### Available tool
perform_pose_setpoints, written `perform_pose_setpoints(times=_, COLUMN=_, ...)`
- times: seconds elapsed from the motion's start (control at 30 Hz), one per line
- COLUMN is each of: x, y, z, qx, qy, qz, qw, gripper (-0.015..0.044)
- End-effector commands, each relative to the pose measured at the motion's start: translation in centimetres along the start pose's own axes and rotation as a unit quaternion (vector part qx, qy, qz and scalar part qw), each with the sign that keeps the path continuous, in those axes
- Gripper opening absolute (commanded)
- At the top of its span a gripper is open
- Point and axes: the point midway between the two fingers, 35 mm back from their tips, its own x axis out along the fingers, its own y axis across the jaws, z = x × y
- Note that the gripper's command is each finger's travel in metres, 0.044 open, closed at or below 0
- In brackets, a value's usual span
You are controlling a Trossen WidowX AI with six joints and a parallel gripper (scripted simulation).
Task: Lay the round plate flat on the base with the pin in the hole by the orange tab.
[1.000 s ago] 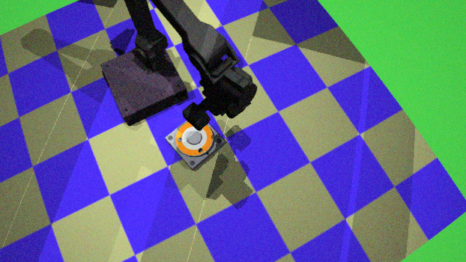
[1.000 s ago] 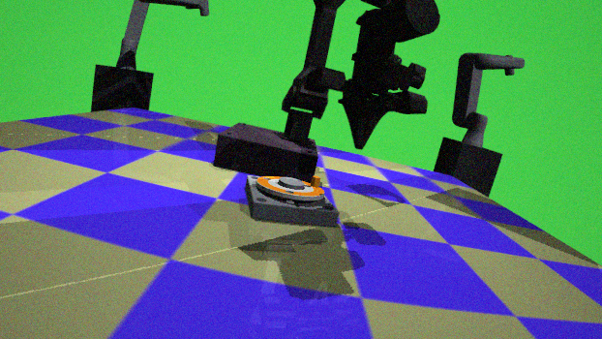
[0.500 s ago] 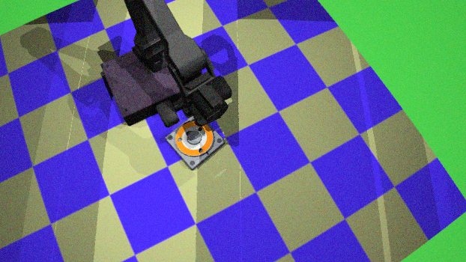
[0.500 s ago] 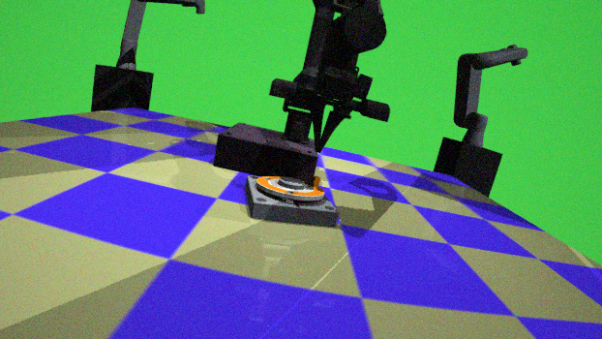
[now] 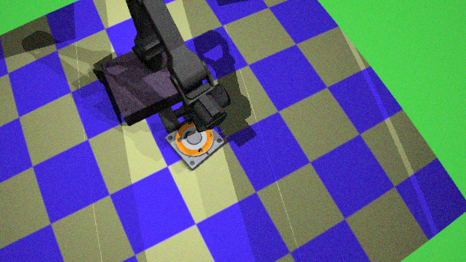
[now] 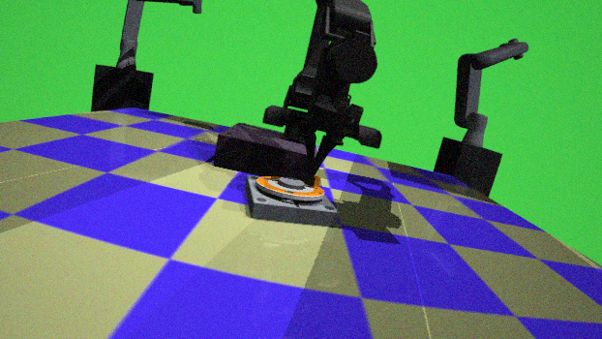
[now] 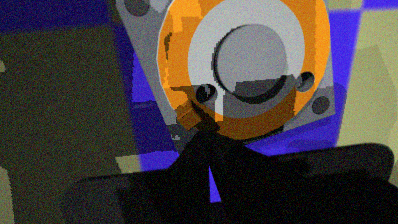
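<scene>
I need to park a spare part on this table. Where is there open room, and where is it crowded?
Open checkered table stretches in front of and right of the base. Crowded: behind the base, where the dark box and arm stand, with the shut gripper down at the plate.

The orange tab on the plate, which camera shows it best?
The wrist view: the tab fills the frame's middle, beside a hole, at the shut gripper's tip. In the top and exterior views the arm mostly hides it.

My gripper (image 6: 310, 178), fingers pressed together, comes down onto the far edge of the round plate (image 6: 289, 188) (orange ring, tilted) that sits on the grey base (image 6: 290, 210).
</scene>
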Motion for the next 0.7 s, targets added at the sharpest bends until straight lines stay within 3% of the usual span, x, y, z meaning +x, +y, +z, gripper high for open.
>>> perform_pose_setpoints(times=0.0, x=0.2, y=0.4, z=0.2, qx=0.002, qy=0.001, qz=0.002, qw=1.000, gripper=0.0000)
perform_pose_setpoints(times=0.67, x=0.2, y=1.6, z=1.9, qx=0.002, qy=0.000, qz=0.002, qw=1.000, gripper=0.0000)
